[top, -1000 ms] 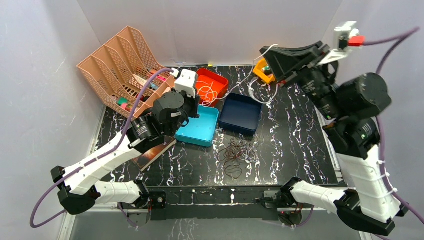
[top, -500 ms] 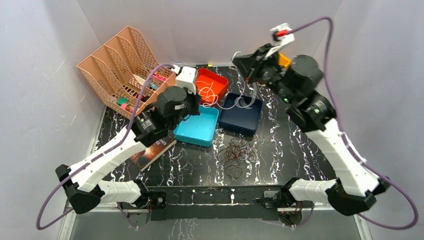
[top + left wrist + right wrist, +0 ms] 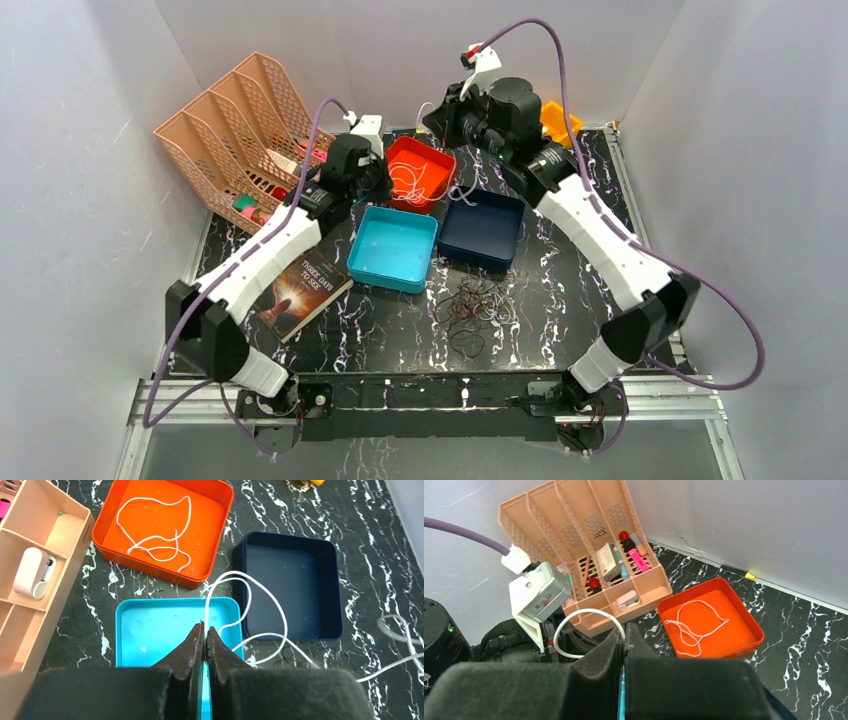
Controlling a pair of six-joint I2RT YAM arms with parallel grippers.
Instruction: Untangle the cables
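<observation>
Black marbled bench (image 3: 580, 270), white walls. White cable (image 3: 231, 572) loops above the trays, pinched by both arms: left gripper (image 3: 205, 628) jaws pressed together on it, right gripper (image 3: 621, 631) likewise. Loose white cord (image 3: 684, 632) lies in the orange tray (image 3: 160, 572) at 12 o'clock; brown cable (image 3: 472, 305) at 6.

Left wrist: white cable (image 3: 232, 572) exits frame at 3 o'clock, near end lost inside pinched left hand (image 3: 205, 629). Right wrist: loop ends hidden behind right hand (image 3: 622, 630). Top: strand too thin to trace.
</observation>
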